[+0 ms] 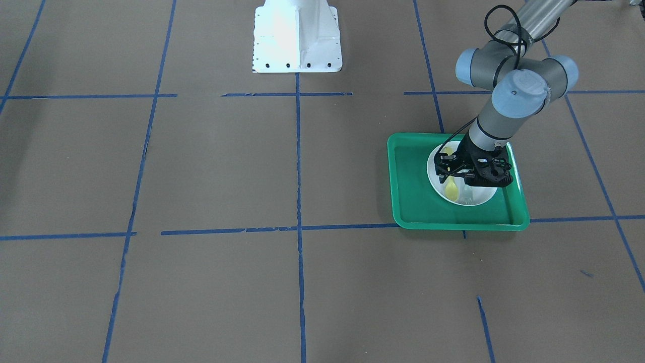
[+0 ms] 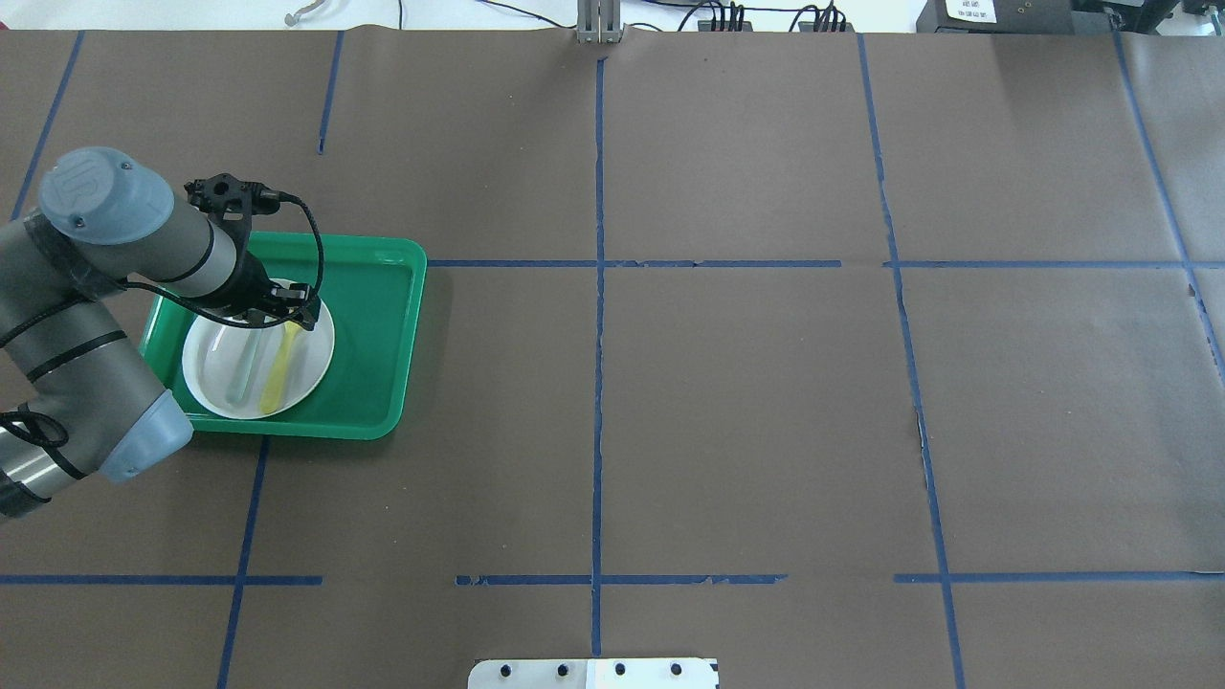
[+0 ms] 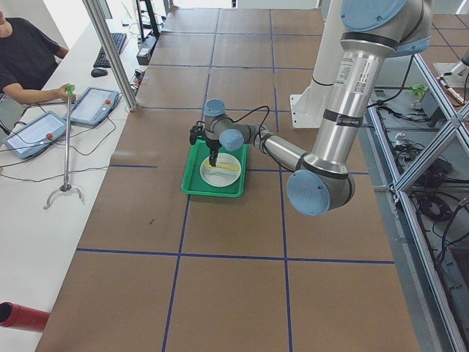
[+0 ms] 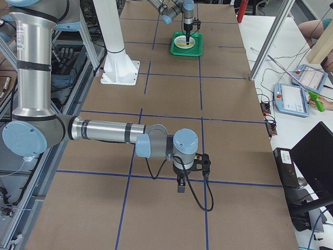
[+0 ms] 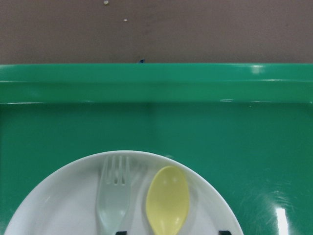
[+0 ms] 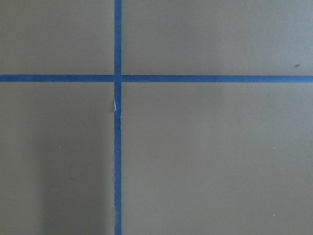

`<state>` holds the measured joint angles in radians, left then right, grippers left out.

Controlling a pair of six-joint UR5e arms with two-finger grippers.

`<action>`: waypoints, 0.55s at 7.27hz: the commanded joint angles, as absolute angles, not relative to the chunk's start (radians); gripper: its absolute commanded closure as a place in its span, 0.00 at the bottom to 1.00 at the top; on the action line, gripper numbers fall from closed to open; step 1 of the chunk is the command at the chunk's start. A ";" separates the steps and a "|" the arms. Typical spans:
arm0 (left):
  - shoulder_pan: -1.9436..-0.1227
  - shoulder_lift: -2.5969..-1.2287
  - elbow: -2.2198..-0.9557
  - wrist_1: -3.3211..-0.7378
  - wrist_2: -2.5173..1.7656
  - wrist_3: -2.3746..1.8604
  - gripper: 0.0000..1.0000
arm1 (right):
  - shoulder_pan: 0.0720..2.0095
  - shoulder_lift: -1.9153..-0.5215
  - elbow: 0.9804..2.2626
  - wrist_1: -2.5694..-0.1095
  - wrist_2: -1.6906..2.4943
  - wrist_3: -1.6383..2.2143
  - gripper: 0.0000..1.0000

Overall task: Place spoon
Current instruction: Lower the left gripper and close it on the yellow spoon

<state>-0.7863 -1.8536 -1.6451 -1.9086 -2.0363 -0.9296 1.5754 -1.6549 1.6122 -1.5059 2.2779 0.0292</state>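
The yellow spoon (image 2: 279,368) lies on a white plate (image 2: 212,356) in a green tray (image 2: 383,325), next to a pale grey-green fork (image 2: 243,368). In the left wrist view the spoon's bowl (image 5: 167,200) lies right of the fork's tines (image 5: 114,193). My left gripper (image 1: 461,174) hangs low over the plate, open, with its jaws on either side of the spoon's handle. My right gripper (image 4: 182,185) hovers over bare table far from the tray; I cannot tell whether it is open or shut.
The tray (image 1: 418,201) sits on brown paper marked with blue tape lines. The white robot base (image 1: 297,35) stands at the table's edge. An operator (image 3: 22,66) sits at a side desk with tablets (image 3: 95,105).
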 commanded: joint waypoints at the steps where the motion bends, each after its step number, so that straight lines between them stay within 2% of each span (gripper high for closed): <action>1: -0.784 -1.850 -1.628 -1.910 -2.043 -0.931 0.35 | 1.575 -1.655 1.612 -1.506 2.278 0.029 0.00; 4: -0.778 -1.852 -1.629 -1.910 -2.048 -0.933 0.37 | 1.575 -1.655 1.612 -1.506 2.278 0.029 0.00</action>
